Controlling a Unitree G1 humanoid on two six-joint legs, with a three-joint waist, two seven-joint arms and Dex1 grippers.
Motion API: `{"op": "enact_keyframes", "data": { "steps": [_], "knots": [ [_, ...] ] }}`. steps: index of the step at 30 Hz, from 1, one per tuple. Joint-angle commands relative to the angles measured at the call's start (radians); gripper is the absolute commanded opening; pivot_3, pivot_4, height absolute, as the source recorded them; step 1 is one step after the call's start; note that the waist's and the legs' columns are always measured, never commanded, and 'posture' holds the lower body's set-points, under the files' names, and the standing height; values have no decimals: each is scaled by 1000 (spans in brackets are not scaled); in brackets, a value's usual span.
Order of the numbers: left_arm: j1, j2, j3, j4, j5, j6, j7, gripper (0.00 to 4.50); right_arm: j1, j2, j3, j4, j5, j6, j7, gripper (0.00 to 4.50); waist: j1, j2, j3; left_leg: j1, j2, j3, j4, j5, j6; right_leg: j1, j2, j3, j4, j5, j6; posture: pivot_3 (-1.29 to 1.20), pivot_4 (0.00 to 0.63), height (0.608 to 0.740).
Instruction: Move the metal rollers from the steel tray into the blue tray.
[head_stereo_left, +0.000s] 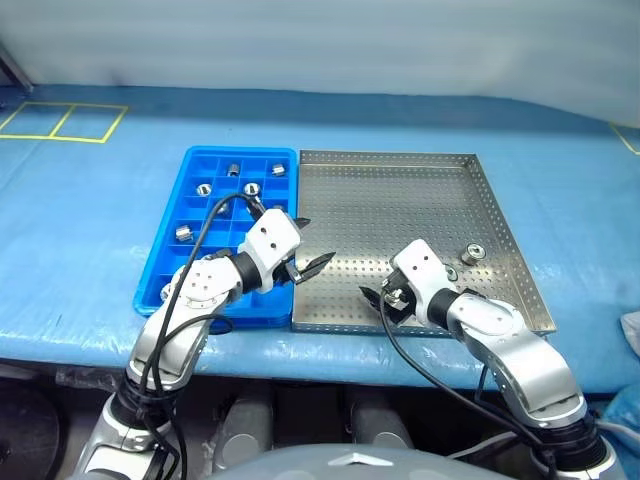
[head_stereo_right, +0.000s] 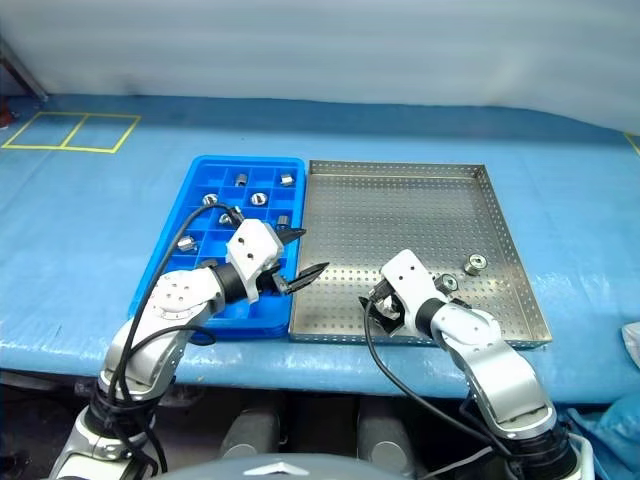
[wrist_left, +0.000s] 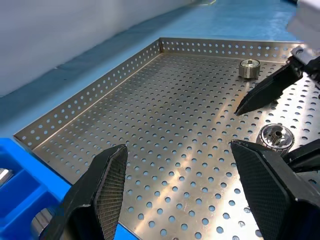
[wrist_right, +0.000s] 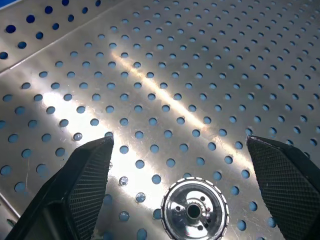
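Three metal rollers (head_stereo_left: 472, 254) are seen left on the steel tray (head_stereo_left: 380, 200), two toward its right rim and one lying between the spread, empty fingers of the right gripper (wrist_right: 185, 165), close to the tray's near edge. The left gripper (head_stereo_left: 305, 262) is held with its fingers likewise apart and nothing between them, above the seam where the blue tray (head_stereo_left: 165, 268) meets the steel tray. Several rollers are noted in separate compartments of the blue tray, mostly in its far half.

glossy metal rollers (wrist_right: 195, 211), perforated shiny steel tray (head_stereo_left: 400, 215), smooth blue plastic tray (head_stereo_left: 170, 240)
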Motion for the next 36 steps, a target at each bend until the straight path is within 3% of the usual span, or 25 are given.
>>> {"op": "enact_keyframes", "data": {
  "steps": [1,9,12,16,18,19,21,28,36],
  "knots": [
    [11,8,-14,-69,-5,20,26,3581,-13,-24,-13,-38,13,64,6,4500,5,0,0,0,0,0,0,0,0,0,0,0,0,0,0,113,150,740],
    [26,17,-39,-69,-3,16,53,3581,-2,-67,-11,-55,10,135,-9,4500,6,0,0,-1,0,-1,0,0,0,0,0,-1,-1,0,0,107,150,740],
    [21,18,-41,-62,-5,14,55,3602,3,-65,-12,-49,8,139,-15,3916,5,0,0,-1,0,-1,0,0,0,0,0,-1,-1,0,0,103,150,740],
    [18,22,-45,-54,-6,9,55,3602,7,-57,-11,-43,11,135,-19,2602,5,0,0,-1,0,-1,0,0,0,-1,0,-1,-2,0,0,100,150,740],
    [18,23,-44,-53,-8,8,55,3602,9,-54,-12,-40,11,132,-21,2602,5,0,0,-2,0,-1,-1,0,0,-1,0,-2,-2,0,0,100,150,740],
    [18,24,-43,-53,-8,8,56,3602,9,-55,-13,-41,12,130,-20,2065,5,0,0,-2,0,-1,-1,0,0,-1,0,-2,-2,0,0,105,150,740],
    [20,26,-41,-54,-10,7,56,3602,4,-52,-16,-42,10,128,-22,1686,5,0,0,-2,0,-1,-1,0,0,-1,-1,-2,-2,0,0,110,150,740],
    [58,36,9,-117,-19,29,85,3602,-68,-39,21,-39,-10,71,-24,1684,5,-1,0,-2,0,-1,-1,0,0,-1,-1,-2,-2,0,0,168,150,740],
    [223,110,146,-316,-14,124,153,3602,-317,124,106,105,-20,-146,0,1684,32,-2,1,0,1,-2,-7,0,0,-2,0,-4,-2,-1,-2,334,150,740]
  ]
}}
